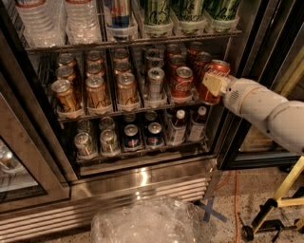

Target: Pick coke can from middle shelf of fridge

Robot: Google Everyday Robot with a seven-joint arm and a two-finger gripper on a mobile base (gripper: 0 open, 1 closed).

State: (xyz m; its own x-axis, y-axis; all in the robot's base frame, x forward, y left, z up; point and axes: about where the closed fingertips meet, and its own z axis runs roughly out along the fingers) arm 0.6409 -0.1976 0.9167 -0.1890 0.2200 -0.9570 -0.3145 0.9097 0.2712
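The fridge stands open in front of me. Its middle shelf holds gold-brown cans on the left, one silver can, and red coke cans on the right. My gripper, on a white arm coming in from the right, is shut on one coke can at the shelf's right end. It holds that can slightly tilted, in front of the right-hand lane.
The rack above holds water bottles and tall green cans. The rack below holds blue cans and small bottles. A glass door stands open at right. A clear plastic bag, a yellow stand and an orange cable lie on the floor.
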